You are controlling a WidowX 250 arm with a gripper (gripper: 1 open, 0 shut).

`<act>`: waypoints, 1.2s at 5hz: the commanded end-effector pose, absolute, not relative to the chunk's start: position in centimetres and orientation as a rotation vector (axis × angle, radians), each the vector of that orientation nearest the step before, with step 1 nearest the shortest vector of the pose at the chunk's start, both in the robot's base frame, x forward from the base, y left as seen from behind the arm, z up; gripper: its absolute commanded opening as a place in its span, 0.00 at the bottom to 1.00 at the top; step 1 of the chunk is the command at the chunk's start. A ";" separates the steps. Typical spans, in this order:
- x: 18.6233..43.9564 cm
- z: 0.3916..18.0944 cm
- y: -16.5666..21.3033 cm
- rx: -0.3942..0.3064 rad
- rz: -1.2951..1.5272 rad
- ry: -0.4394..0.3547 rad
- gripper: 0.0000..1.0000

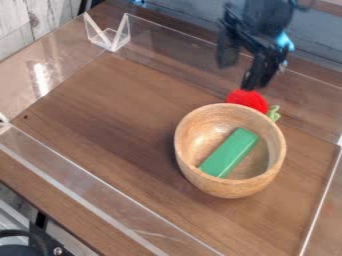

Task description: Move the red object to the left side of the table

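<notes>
Left of the table (107,110) is bare wood, low clear acrylic walls round it: that's your drop zone. Wooden bowl (201,150) sits right of centre, green block (230,152) lying slanted inside. Red object (246,99) is tucked just behind the bowl's far rim, so come from above. Gripper (257,62) hangs over it, fingers apart, holding nothing.

Dark wood-grain table (107,110), clear acrylic walls; wooden bowl (201,160) and red object (246,99) on it, touching.
</notes>
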State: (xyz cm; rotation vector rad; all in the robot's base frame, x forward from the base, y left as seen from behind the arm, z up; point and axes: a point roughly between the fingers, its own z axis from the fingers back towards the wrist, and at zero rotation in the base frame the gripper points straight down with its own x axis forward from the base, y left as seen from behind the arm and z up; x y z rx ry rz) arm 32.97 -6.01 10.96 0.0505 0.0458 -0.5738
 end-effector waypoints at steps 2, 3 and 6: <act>35.3 9.4 -6.4 0.091 -0.799 -0.023 1.00; 36.3 8.5 -6.6 0.120 -0.846 -0.040 1.00; 36.9 9.0 -4.3 0.172 -0.923 -0.070 1.00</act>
